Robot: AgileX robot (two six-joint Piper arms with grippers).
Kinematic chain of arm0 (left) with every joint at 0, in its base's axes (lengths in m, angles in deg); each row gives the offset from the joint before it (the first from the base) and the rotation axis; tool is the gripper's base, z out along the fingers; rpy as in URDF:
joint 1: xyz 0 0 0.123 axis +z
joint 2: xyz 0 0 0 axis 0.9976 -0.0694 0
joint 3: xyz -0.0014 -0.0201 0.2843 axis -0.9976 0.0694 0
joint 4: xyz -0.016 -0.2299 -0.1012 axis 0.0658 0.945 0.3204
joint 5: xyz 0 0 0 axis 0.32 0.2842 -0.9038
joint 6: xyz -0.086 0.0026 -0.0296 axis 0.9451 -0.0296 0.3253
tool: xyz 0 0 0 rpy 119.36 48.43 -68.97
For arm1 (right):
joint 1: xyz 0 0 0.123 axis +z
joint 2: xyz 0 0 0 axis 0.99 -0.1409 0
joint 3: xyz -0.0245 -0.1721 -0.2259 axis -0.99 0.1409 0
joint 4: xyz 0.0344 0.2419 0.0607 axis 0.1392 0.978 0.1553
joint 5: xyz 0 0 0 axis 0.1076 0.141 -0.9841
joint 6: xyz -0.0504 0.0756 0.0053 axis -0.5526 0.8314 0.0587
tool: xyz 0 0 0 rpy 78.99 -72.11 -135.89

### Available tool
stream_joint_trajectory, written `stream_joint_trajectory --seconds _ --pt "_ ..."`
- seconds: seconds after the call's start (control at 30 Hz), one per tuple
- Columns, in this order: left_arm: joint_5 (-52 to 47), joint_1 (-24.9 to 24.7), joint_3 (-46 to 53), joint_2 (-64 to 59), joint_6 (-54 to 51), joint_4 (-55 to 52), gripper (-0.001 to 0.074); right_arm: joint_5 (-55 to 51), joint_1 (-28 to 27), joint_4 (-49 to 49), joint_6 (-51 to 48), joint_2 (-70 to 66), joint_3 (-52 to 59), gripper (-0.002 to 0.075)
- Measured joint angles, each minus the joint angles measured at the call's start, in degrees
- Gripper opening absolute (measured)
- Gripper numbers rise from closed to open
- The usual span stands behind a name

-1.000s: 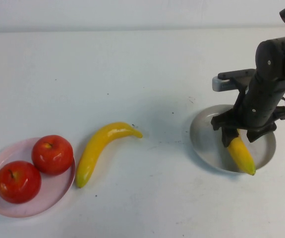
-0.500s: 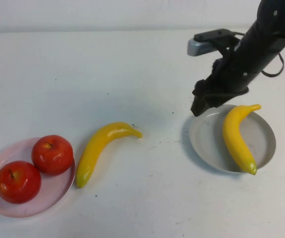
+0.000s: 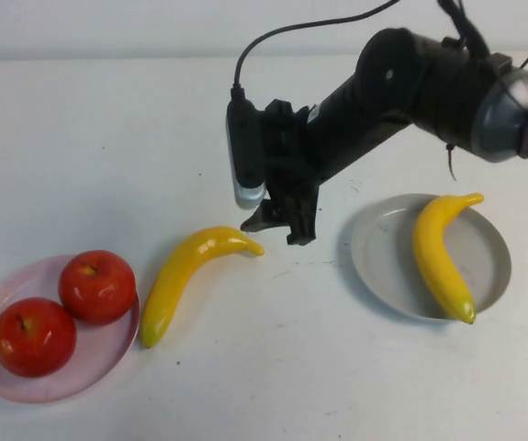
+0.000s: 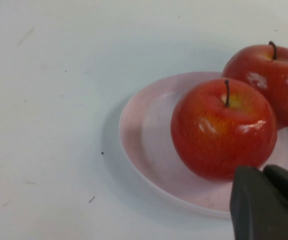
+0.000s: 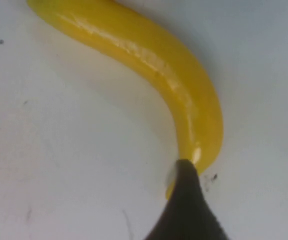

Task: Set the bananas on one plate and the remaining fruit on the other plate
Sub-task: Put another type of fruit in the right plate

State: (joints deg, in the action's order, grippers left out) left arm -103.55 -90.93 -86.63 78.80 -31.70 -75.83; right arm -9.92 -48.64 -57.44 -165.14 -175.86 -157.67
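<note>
Right arm has swung off the grey plate and across to the loose banana!

One banana (image 3: 440, 253) lies delivered on the grey plate (image 3: 383, 266), well off behind the right claw (image 3: 282, 220), which now hovers empty just above the stem end of the second banana (image 3: 185, 276) on the table (image 3: 273, 367); I cannot tell how wide its fingers stand. Both apples (image 3: 96, 286) (image 3: 34, 336) sit on the pink plate (image 3: 71, 381), beyond that banana. The left claw (image 4: 266, 202) waits beside the near apple, shut and empty. Step in hand looks like the second pick-up: the claw likely needs to shift along the banana's body, straddle it, then drop.
</note>
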Motion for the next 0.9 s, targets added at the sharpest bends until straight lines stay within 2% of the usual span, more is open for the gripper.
stream_joint_trajectory --seconds 0.27,0.9 --pt "0.0 0.0 0.0 0.0 0.0 0.0 0.0004 9.8 1.9 0.7 -7.8 -6.2 0.0 0.0433" --pt "0.0 0.0 0.0 0.0 0.0 0.0 0.0004 15.3 2.0 6.7 -8.7 -13.6 0.0 0.0433"
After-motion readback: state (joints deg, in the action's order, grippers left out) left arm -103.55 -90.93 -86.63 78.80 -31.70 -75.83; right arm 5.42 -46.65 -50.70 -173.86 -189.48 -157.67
